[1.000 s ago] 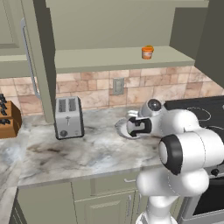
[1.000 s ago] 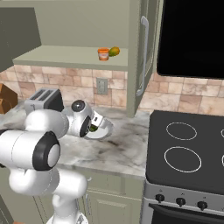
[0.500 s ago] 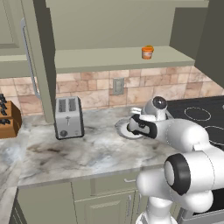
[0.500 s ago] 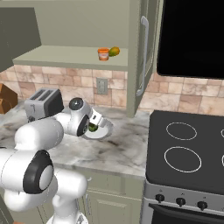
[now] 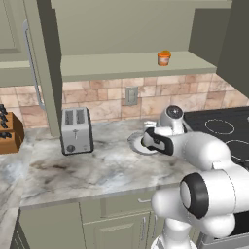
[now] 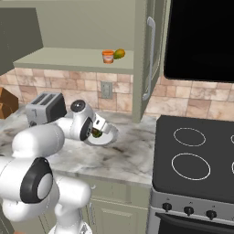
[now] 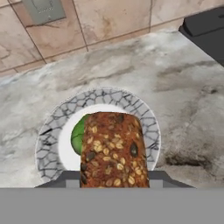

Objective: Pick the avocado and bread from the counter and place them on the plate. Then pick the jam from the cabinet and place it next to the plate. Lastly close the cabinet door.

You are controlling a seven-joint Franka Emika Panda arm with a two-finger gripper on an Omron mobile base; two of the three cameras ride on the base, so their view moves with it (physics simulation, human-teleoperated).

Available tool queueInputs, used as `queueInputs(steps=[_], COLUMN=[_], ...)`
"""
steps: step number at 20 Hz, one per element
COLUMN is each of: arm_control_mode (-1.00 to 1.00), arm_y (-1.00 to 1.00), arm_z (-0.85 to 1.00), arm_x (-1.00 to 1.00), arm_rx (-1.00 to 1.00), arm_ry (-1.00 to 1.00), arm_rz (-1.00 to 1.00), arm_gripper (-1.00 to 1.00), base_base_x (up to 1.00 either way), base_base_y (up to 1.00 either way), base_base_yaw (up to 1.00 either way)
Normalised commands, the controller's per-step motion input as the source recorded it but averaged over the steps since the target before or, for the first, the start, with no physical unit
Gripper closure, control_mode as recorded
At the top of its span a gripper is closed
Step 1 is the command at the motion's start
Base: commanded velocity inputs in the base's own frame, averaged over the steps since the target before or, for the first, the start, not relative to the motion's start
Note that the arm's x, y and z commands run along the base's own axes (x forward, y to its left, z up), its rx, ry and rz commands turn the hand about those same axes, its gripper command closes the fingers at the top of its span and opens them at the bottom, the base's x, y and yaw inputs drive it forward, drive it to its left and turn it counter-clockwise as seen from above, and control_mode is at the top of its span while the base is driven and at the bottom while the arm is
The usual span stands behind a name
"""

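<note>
Two things are over the plate [image 7: 144, 118]: the avocado [image 7: 79, 134] and the bread [image 7: 114, 151]. My hand view shows the avocado, green and round, lying in the plate's white middle. The bread is a brown seedy chunk. It is in front of the avocado and hides most of it. My gripper [image 7: 114, 183] is clamped on the bread, one dark finger on each side of it. I cannot tell if the bread touches the plate or hangs just above it.

The plate sits on the counter [image 7: 183, 83], near the tiled wall and beside the black stove [image 6: 196, 155]. Its rim has a crackly grey pattern.

From the left base view, my gripper [image 5: 151, 141] is low over the plate [image 5: 135, 144]. A silver toaster [image 5: 76, 130] stands on the counter [image 5: 73, 170], well apart from the plate. A knife block [image 5: 8, 133] stands farther left.

Up in the open cabinet [image 5: 121, 63], the jam [image 5: 164, 58] stands on the shelf. From the right base view, the jam [image 6: 108, 56] has a yellow-green fruit [image 6: 119, 54] just beside it. The cabinet door [image 6: 153, 55] is swung open, with its long silver handle [image 6: 148, 59] showing.
</note>
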Motion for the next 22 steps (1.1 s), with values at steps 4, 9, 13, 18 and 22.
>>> queueInputs(steps=[4, 9, 13, 18, 22], arm_control_mode=[-1.00, -1.00, -1.00, -1.00, -1.00], arm_y=[0.00, -0.06, -0.12, -0.06, 0.00], arm_z=[-0.10, -0.25, -0.15, -0.03, -0.12], arm_x=[0.00, 0.00, 0.00, 0.09, 0.23], arm_rx=[-0.03, -0.03, 0.00, 0.00, 0.00], arm_ry=[0.08, 0.06, 0.01, 0.00, 0.00], arm_rz=[0.00, 0.00, 0.00, 0.00, 0.00], arm_gripper=[1.00, 1.00, 1.00, 1.00, -1.00], base_base_x=[0.00, 0.00, 0.00, 0.00, 0.00], base_base_y=[0.00, 0.00, 0.00, 0.00, 0.00], base_base_yaw=[0.00, 0.00, 0.00, 0.00, 0.00])
